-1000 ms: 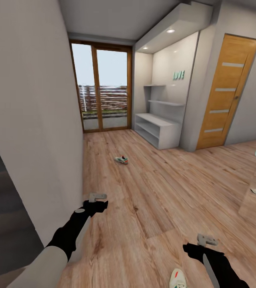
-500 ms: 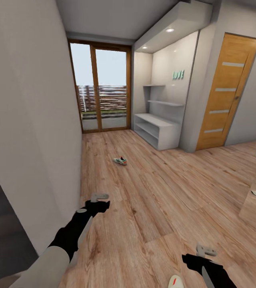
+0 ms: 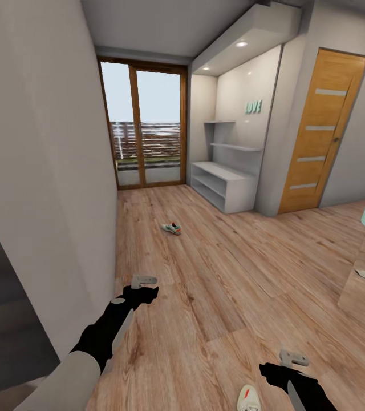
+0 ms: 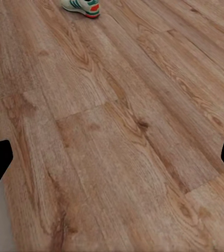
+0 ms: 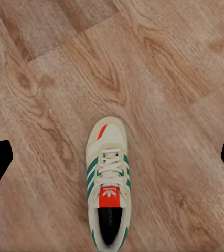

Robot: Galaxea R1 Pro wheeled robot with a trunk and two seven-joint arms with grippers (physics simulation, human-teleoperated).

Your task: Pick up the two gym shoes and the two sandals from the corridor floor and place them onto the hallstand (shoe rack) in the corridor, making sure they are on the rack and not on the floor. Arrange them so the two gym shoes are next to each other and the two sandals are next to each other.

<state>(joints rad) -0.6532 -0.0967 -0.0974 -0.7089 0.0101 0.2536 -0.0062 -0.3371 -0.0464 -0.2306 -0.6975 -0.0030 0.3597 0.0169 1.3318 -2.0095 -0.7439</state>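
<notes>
Wood-plank floor (image 3: 234,268) with two gym shoes (image 3: 172,228) apart

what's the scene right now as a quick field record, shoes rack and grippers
near gym shoe: upright on the corridor floor, just ahead of the right gripper
far gym shoe: on the floor mid-corridor, alone
hallstand: against the right wall, shelves look bare
left gripper: open, holding nothing
right gripper: open, holding nothing
sandals: cannot tell
</notes>
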